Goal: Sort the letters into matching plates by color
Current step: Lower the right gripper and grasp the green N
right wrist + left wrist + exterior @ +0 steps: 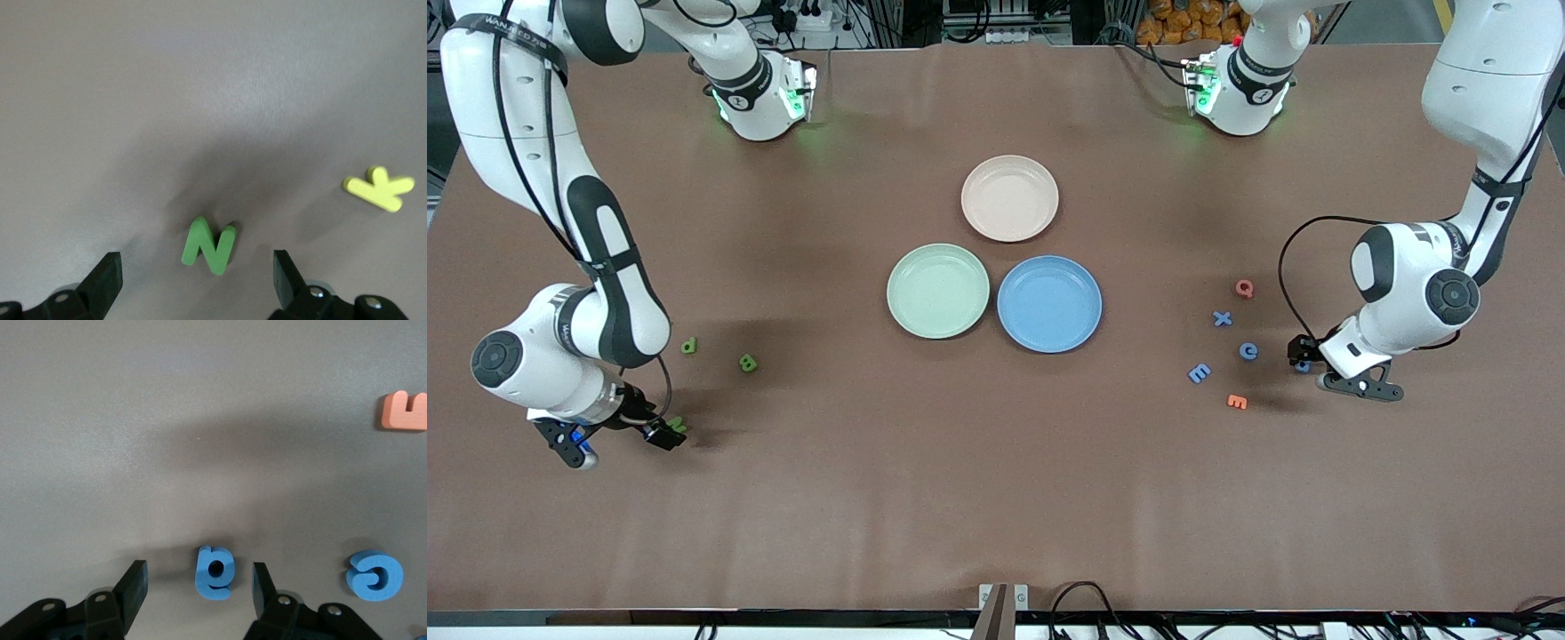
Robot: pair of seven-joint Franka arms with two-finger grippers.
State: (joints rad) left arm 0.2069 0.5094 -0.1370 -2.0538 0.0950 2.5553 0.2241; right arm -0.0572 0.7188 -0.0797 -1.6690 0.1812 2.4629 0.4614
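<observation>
Straddling a blue letter on the tabletop, the left claw stands open; off-centre fingers could flick it away. The right claw gapes around a green N.

The brown worktop has a matt, faintly grainy covering, like paper or felt. The pale green round plate, the blue round plate and the beige-pink round plate look like smooth matt plastic (no glare on any). The blue letter g and green letter N are soft, dull foam. The arms' white shells are glossy plastic.
</observation>
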